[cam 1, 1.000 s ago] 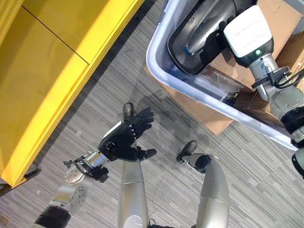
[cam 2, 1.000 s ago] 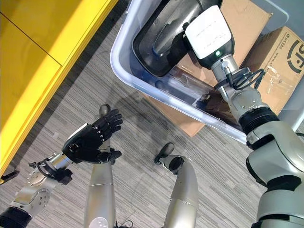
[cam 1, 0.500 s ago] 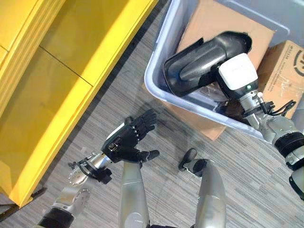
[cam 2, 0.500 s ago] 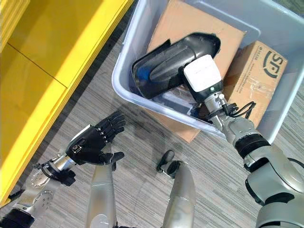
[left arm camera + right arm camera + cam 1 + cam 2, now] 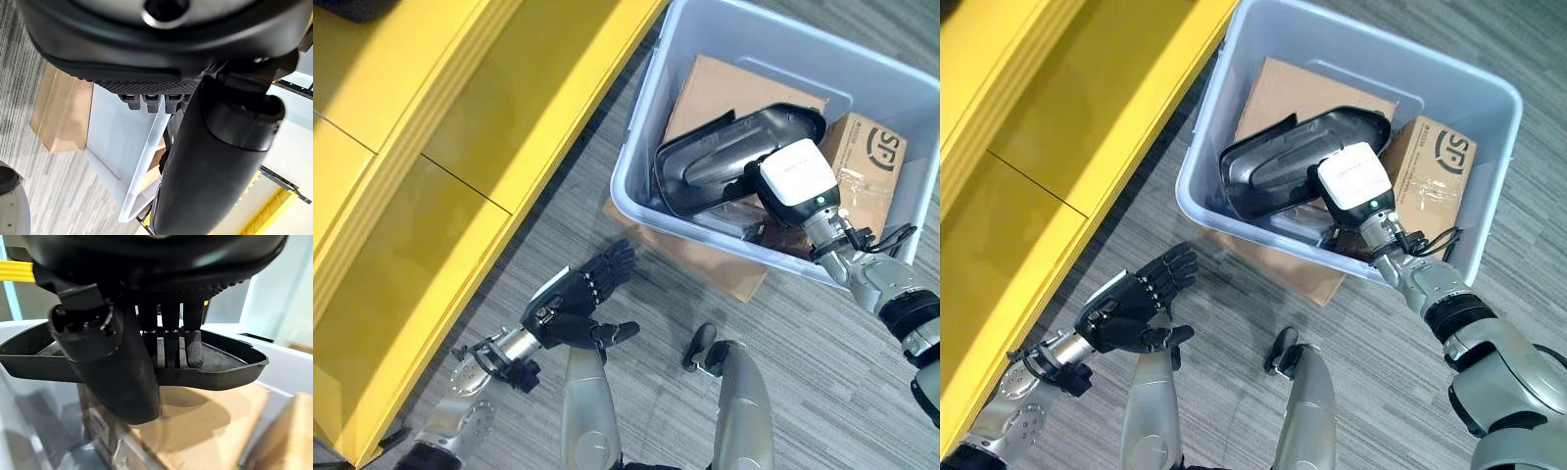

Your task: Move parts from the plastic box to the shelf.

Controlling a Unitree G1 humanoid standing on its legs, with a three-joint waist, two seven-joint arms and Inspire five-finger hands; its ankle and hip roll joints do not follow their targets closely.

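The plastic box (image 5: 1489, 108) sits on the grey floor (image 5: 1263, 313) at about one o'clock from the robot, with the yellow shelf (image 5: 1058, 127) running along its ten o'clock side, close enough that a part lifted out needs only a short swing across. Under the box's near edge a flat sheet of cardboard (image 5: 1307, 279) pokes out toward six o'clock.

Inside, a black moulded part (image 5: 1278, 166) hangs tilted from the right hand above a brown cardboard box (image 5: 1278, 83), its open shell side up. A printed carton (image 5: 1430, 176) stands in the three o'clock part of the box, just beside the black part.

The right robot hand (image 5: 166, 340) reaches into the box from five o'clock. In its wrist view the fingers (image 5: 194, 352) lie down on the inner face of the black part while the thumb hangs below the rim, so the hand looks closed on the part's edge in a pinch; the part is lifted off the cartons, not yet carried out.

The left robot hand (image 5: 1131, 304) hovers over the floor at seven o'clock, fingers straight and spread, holding nothing. It seems kept free, possibly to support the long part once it comes clear.
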